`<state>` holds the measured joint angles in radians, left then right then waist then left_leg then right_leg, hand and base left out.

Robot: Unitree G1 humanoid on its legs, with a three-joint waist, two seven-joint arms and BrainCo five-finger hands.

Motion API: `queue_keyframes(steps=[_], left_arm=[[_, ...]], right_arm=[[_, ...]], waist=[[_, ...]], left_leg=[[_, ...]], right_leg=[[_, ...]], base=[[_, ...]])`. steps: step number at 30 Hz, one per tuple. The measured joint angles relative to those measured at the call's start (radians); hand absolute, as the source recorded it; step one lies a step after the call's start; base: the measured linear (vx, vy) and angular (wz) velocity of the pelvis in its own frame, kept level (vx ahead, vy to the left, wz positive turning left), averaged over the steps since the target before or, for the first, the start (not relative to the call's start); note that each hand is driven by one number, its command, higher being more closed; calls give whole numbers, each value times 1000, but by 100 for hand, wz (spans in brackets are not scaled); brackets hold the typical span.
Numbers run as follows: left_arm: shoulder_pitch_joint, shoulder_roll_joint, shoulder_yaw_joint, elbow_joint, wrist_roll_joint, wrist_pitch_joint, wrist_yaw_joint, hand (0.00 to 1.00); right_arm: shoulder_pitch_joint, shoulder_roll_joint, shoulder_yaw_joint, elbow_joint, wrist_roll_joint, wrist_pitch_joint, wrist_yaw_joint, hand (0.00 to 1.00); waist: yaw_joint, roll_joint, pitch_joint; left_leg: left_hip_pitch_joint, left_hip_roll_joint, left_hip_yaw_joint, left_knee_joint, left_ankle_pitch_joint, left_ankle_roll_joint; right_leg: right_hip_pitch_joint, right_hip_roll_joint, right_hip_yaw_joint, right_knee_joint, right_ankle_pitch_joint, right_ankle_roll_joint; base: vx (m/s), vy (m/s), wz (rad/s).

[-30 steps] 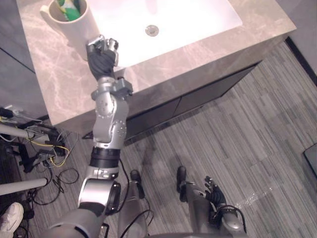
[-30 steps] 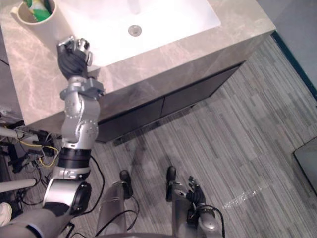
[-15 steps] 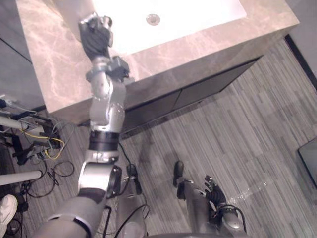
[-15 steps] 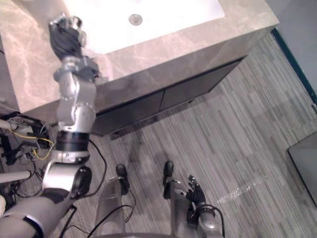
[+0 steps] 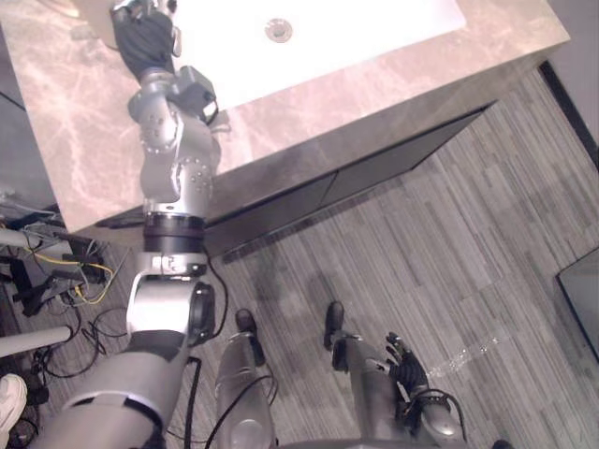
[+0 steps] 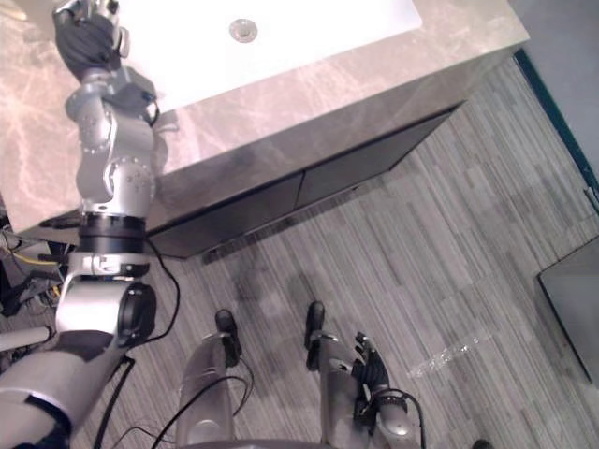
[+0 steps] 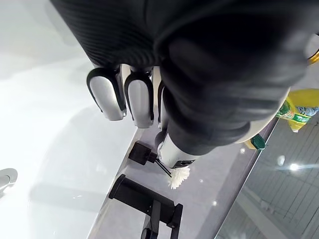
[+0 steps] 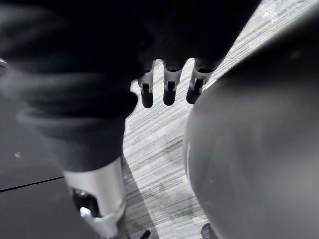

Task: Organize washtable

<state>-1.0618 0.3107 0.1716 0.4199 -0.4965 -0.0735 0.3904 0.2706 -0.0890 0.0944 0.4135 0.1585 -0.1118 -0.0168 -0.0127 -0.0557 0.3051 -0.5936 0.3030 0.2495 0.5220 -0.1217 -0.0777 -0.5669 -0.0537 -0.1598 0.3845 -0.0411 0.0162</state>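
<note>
The washtable is a beige marble counter (image 5: 84, 140) with a white sink (image 5: 374, 23) and its drain (image 5: 278, 29). My left arm reaches up across the counter. My left hand (image 5: 140, 28) is over the counter's far left, beside the sink, fingers curled around the cup. Just left of it the cup's pale edge (image 5: 89, 11) peeks out. Past the fingers (image 7: 105, 94) lie a small black vase with a white flower (image 7: 167, 167) and a black tap (image 7: 147, 204). My right hand (image 5: 407, 369) hangs open by my leg.
A yellow and green tube (image 7: 299, 107) shows in the cup. Dark cabinet fronts (image 5: 374, 178) run under the counter. Cables and stand legs (image 5: 47, 281) crowd the floor to the left. Grey plank floor (image 5: 449, 281) spreads to the right.
The camera has tilted, so the counter sits higher in view and the cup has slid off the top. My left hand has moved farther back and left, with the cup.
</note>
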Motion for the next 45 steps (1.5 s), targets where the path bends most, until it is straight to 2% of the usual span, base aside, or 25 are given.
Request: queue_keyframes(steps=[18, 26, 30, 32, 36, 41, 45], left_arm=[[-43, 11, 31, 74, 0, 0, -21, 100], [11, 7, 24, 48, 21, 5, -17, 100], [136, 5, -37, -88, 44, 5, -17, 100], [253, 5, -85, -241, 71, 0, -18, 100], [455, -1, -108, -450, 124, -13, -19, 100], [676, -3, -19, -673, 231, -29, -21, 100], [865, -5, 176, -785, 300, -56, -18, 100]], right_arm=[[0, -2, -7, 5, 10, 0, 0, 0], [-2, -2, -20, 11, 10, -1, 0, 0], [-2, -1, -20, 38, 10, -3, 0, 0], [-1, -2, -28, 58, 10, -2, 0, 0], [-1, -2, -48, 97, 9, -1, 1, 0], [-1, 7, -78, 165, 7, -4, 8, 0], [-8, 8, -96, 242, 6, -7, 20, 0]], waist=[[-1, 6, -3], [3, 27, -19], [7, 36, -37], [16, 47, -54], [33, 72, -87], [54, 88, -134], [61, 100, -195]], left_leg=[[-21, 10, 0, 27, -8, 3], [10, 0, -1, 33, -8, 4], [76, -11, -5, 6, -8, 3], [117, -27, -11, -17, -10, 7], [181, -43, -22, -45, -10, 5], [265, -59, -47, -81, -12, -6], [353, -80, -64, -143, -3, -18]], right_leg=[[-22, 3, 1, 28, -3, -3], [-3, -8, 2, 62, -19, 0], [55, -20, -5, 75, -44, 0], [91, -32, -10, 74, -59, 2], [158, -47, -31, 67, -77, 7], [259, -58, -66, 50, -105, 9], [349, -71, -93, 23, -125, 16]], base=[[-27, 26, -1], [-4, 14, 3], [-8, -7, 15], [-3, 2, 18], [38, 1, 21], [66, 1, 22], [106, -6, 25]])
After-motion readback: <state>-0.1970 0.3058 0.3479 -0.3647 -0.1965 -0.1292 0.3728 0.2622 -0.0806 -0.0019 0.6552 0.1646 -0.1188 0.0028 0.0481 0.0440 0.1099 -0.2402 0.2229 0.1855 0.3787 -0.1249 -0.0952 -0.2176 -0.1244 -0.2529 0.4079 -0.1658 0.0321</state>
